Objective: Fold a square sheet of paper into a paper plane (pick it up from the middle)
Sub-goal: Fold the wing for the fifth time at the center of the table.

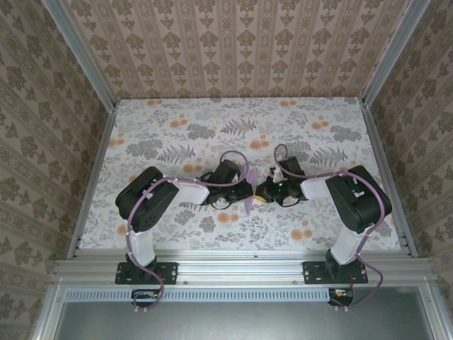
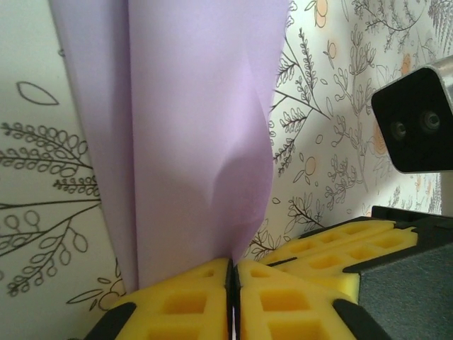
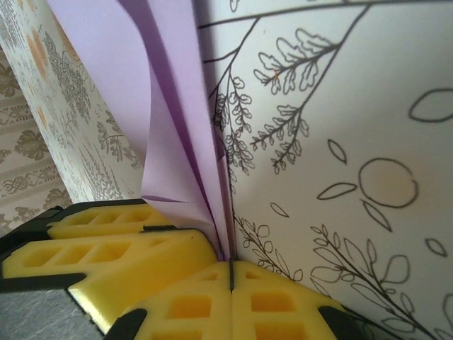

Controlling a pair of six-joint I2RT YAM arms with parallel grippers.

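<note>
The lavender sheet of paper (image 1: pixel 250 201) is folded into a long, narrow, layered strip and is held upright over the table's middle, between both grippers. My left gripper (image 1: pixel 243 190) meets it from the left. In the left wrist view the paper (image 2: pixel 184 142) rises from the tips of the left gripper (image 2: pixel 233 263), whose yellow pads stand almost together on its lower edge. In the right wrist view the folded layers (image 3: pixel 170 106) run into my right gripper (image 3: pixel 231 265), which is shut on them. My right gripper (image 1: pixel 264 191) sits tip to tip with the left.
The right gripper's yellow fingers (image 2: pixel 340 248) and its black camera housing (image 2: pixel 414 120) crowd the left one's right side. The left gripper's fingers (image 3: pixel 106 241) press close beside the right one. The floral tabletop (image 1: pixel 233 127) lies below, with patterned walls (image 1: pixel 233 42) around it.
</note>
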